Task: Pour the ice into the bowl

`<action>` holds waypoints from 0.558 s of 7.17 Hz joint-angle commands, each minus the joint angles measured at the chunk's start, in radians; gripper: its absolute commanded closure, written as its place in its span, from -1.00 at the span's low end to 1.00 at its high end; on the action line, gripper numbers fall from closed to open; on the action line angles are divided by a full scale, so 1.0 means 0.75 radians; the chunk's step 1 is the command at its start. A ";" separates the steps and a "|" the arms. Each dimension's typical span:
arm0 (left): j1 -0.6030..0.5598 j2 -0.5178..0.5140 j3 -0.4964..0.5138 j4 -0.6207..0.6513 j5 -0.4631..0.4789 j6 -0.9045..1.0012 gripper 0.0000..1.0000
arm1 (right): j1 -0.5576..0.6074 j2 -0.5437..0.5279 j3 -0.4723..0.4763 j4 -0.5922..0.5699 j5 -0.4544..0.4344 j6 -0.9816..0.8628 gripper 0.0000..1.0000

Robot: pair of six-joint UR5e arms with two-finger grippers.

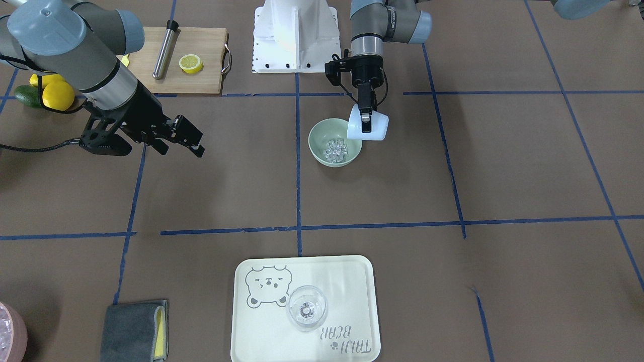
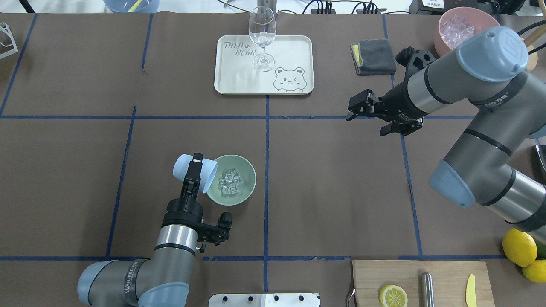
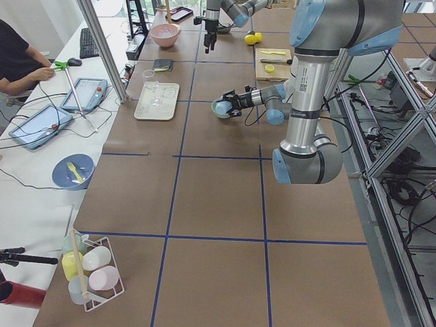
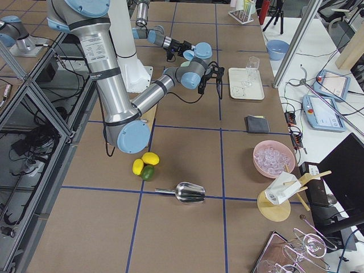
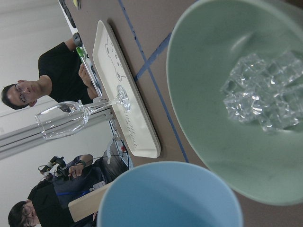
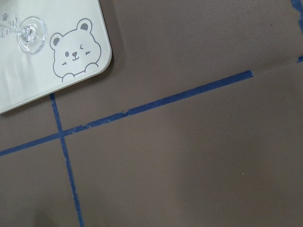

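Note:
The pale mint-green bowl stands just left of the table's centre line in the overhead view. A cluster of clear ice lies in its bottom. My left gripper is shut on a light blue cup, one finger on either side of its outside. The cup lies tipped on its side, its mouth over the bowl's edge. In the left wrist view no ice shows in the cup. My right gripper hovers open and holds nothing, far to the other side.
A bear-print tray carries a wine glass at the far edge. A grey cloth and a pink container sit far right. A cutting board with a lemon slice, a steel rod and lemons lies near right.

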 commanded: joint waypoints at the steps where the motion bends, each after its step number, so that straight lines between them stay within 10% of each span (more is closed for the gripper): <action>1: 0.000 0.073 -0.016 -0.010 -0.001 -0.353 1.00 | 0.003 0.000 0.025 0.000 0.003 0.002 -1.00; 4: -0.002 0.259 -0.063 -0.010 -0.007 -1.107 1.00 | 0.003 -0.004 0.034 -0.002 0.009 0.000 -1.00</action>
